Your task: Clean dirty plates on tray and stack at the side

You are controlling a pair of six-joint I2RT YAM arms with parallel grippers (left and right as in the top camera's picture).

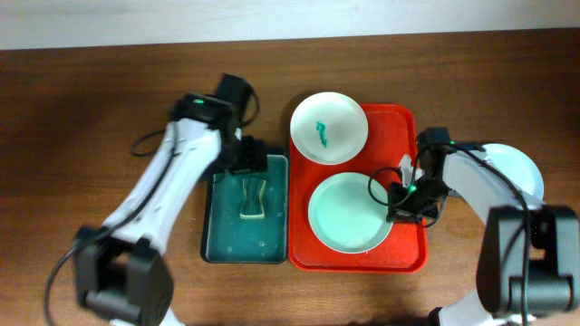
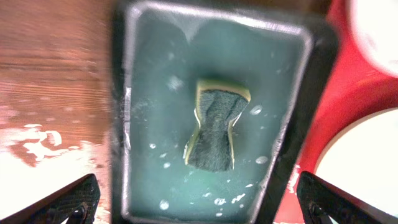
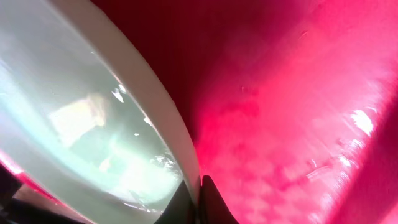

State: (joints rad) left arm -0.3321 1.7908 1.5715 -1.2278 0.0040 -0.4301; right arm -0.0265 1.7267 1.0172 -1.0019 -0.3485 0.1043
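On the red tray [image 1: 396, 136] lie a white plate [image 1: 328, 128] with a teal smear and, nearer me, a pale green plate [image 1: 344, 215] with no smear showing. My right gripper [image 1: 400, 199] is shut on the green plate's right rim. The right wrist view shows the fingertips [image 3: 199, 200] pinching that rim [image 3: 168, 124] over the tray floor [image 3: 298, 124]. A pale blue plate [image 1: 524, 167] rests on the table right of the tray, partly under the right arm. My left gripper [image 1: 248, 158] hangs open and empty over the sponge [image 2: 216, 124].
A dark green tray [image 1: 231, 237] holding the wet sponge [image 1: 253, 199] sits against the red tray's left side, well below my spread left fingers [image 2: 69, 202]. Bare wooden table lies to the left and along the back.
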